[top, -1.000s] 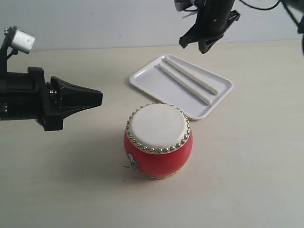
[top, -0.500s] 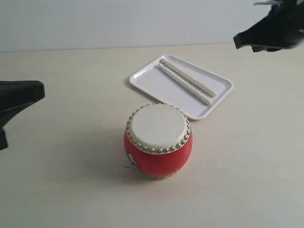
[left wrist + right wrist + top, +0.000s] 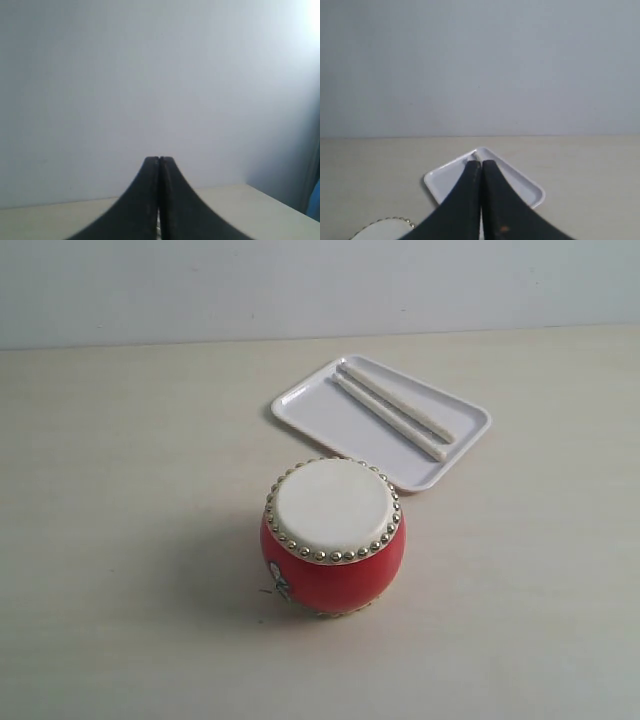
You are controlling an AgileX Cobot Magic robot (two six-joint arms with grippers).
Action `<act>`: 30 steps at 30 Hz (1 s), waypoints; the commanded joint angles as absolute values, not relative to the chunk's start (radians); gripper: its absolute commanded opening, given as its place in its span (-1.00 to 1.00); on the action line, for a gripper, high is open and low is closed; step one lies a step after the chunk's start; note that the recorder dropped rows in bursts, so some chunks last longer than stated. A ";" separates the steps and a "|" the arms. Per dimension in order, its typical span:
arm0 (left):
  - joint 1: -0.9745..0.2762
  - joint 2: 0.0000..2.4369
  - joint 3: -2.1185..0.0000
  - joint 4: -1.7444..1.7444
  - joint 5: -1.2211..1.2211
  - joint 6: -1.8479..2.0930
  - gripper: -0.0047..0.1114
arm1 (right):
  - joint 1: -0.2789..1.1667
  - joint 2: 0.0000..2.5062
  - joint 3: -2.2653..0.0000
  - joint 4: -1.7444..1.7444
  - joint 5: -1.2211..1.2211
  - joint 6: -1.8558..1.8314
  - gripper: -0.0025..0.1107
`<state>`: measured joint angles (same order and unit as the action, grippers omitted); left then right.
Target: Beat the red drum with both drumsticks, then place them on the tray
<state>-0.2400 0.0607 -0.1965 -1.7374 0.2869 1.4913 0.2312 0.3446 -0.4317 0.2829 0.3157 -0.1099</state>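
Both drumsticks (image 3: 390, 417) lie side by side in the tray (image 3: 330, 415), long axes parallel to its long rims and within them; the tray's bare half faces the upright red drum (image 3: 335, 575), which stands just off the near rim on open table (image 3: 130, 490). The right fingers (image 3: 467, 200), pressed together and empty, point their tips at the tray, the drum's studded edge beside their base. The left fingers (image 3: 145, 200), likewise closed on nothing, face a wall (image 3: 150, 75).
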 commanded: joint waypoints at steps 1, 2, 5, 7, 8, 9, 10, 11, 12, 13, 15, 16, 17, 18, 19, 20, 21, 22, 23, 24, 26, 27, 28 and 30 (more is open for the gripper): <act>-0.239 0.028 -0.157 -1.744 0.275 1.483 -0.92 | 0.233 0.294 -0.423 0.290 0.404 -0.133 -0.96; -0.239 0.028 -0.154 -1.744 0.281 1.483 -0.92 | 0.233 0.294 -0.423 0.296 0.419 -0.127 -0.96; -0.239 0.028 -0.152 -1.744 0.281 1.483 -0.92 | 0.233 0.294 -0.423 0.298 0.421 -0.129 -0.96; -0.239 0.028 -0.152 -1.744 0.281 1.483 -0.92 | 0.233 0.294 -0.423 0.300 0.421 -0.129 -0.96; -0.239 0.028 -0.152 -1.744 0.281 1.486 -0.92 | 0.233 0.294 -0.423 0.300 0.421 -0.129 -0.96; -0.239 0.028 -0.152 -1.744 0.281 1.486 -0.92 | 0.233 0.294 -0.423 0.300 0.421 -0.129 -0.96; -0.239 0.028 -0.152 -1.744 0.281 1.486 -0.92 | 0.233 0.294 -0.423 0.300 0.421 -0.129 -0.96; -0.239 0.028 -0.152 -1.744 0.281 1.486 -0.92 | 0.233 0.294 -0.423 0.300 0.421 -0.129 -0.96; -0.239 0.028 -0.152 -1.744 0.281 1.486 -0.92 | 0.233 0.294 -0.423 0.300 0.421 -0.129 -0.96; -0.239 0.028 -0.152 -1.744 0.281 1.486 -0.92 | 0.233 0.294 -0.423 0.300 0.421 -0.129 -0.96; -0.239 0.028 -0.152 -1.744 0.281 1.486 -0.92 | 0.233 0.294 -0.423 0.300 0.421 -0.129 -0.96; -0.239 0.028 -0.152 -1.744 0.281 1.486 -0.92 | 0.233 0.294 -0.423 0.300 0.421 -0.129 -0.96; -0.239 0.028 -0.152 -1.744 0.281 1.486 -0.92 | 0.233 0.294 -0.423 0.300 0.421 -0.129 -0.96; -0.239 0.028 -0.152 -1.744 0.281 1.486 -0.92 | 0.240 0.294 -0.423 0.304 0.419 -0.129 -0.96; -0.239 0.028 -0.152 -1.744 0.281 1.486 -0.92 | 0.245 0.294 -0.423 0.304 0.417 -0.129 -0.96; -0.239 0.028 -0.152 -1.744 0.281 1.486 -0.92 | 0.245 0.294 -0.423 0.304 0.417 -0.129 -0.96; -0.239 0.028 -0.152 -1.744 0.281 1.486 -0.92 | 0.239 0.283 -0.423 0.304 0.418 -0.129 -0.96; -0.239 0.028 -0.152 -1.744 0.279 1.486 -0.92 | 0.231 0.273 -0.423 0.304 0.418 -0.129 -0.96; -0.239 0.028 -0.152 -1.744 0.279 1.486 -0.92 | 0.221 0.253 -0.423 0.300 0.418 -0.129 -0.96; -0.239 0.028 -0.152 -1.744 0.282 1.486 -0.92 | 0.212 0.232 -0.423 0.300 0.418 -0.129 -0.96; -0.239 0.028 -0.152 -1.744 0.284 1.486 -0.92 | 0.189 0.176 -0.423 0.295 0.417 -0.143 -0.96; -0.239 0.028 -0.152 -1.744 0.284 1.486 -0.92 | 0.177 0.145 -0.423 0.294 0.414 -0.147 -0.96; -0.239 0.028 -0.152 -1.744 0.284 1.486 -0.92 | 0.164 0.121 -0.415 0.289 0.412 -0.156 -0.96; -0.239 0.028 -0.152 -1.744 0.284 1.486 -0.92 | 0.133 0.065 -0.367 0.286 0.386 -0.197 -0.96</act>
<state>-0.2400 0.0336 -0.1554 -1.7374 0.2778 1.4881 0.1707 0.1329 -0.4153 0.2974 0.4134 -0.1503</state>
